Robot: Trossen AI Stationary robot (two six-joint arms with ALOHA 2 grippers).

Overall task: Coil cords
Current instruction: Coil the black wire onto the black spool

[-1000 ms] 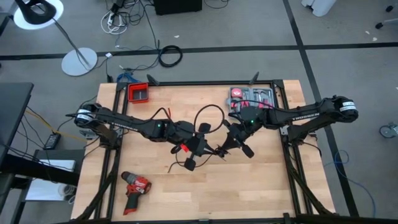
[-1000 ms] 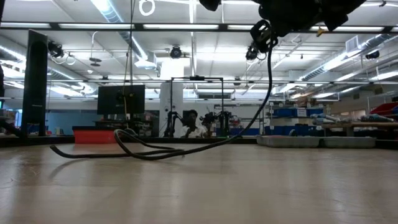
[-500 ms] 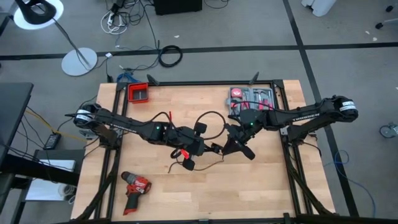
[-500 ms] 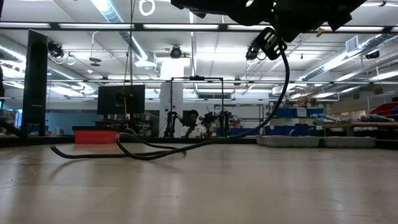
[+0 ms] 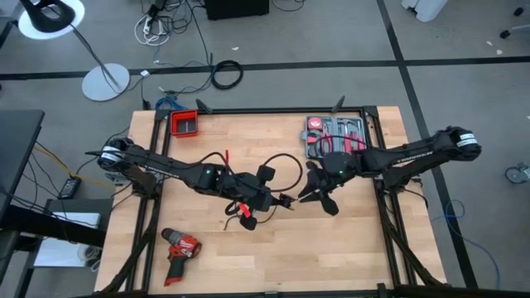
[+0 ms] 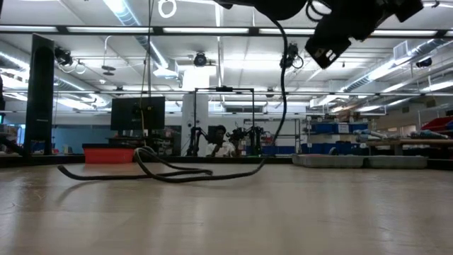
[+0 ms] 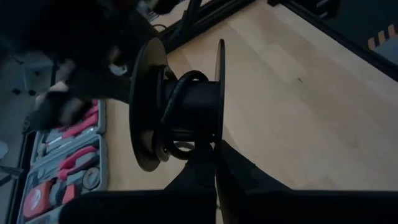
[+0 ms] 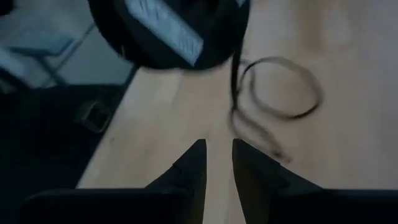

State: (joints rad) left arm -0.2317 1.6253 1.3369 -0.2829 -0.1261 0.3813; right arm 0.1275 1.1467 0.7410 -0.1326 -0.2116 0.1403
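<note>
At table centre, left gripper [image 5: 263, 199] pinches a spool [image 7: 177, 115] wound with cord [image 5: 281, 159]; right gripper [image 5: 319, 199], at its three o'clock, stands spread, empty.

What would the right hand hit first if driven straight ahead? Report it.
Probably the cord, whose strand hangs almost dead ahead of the open right hand. The dark reel lies beyond it, though depth is unclear.

Red drill [image 5: 180, 250], tool kit [image 5: 338, 132], red bin [image 5: 185, 124].
</note>
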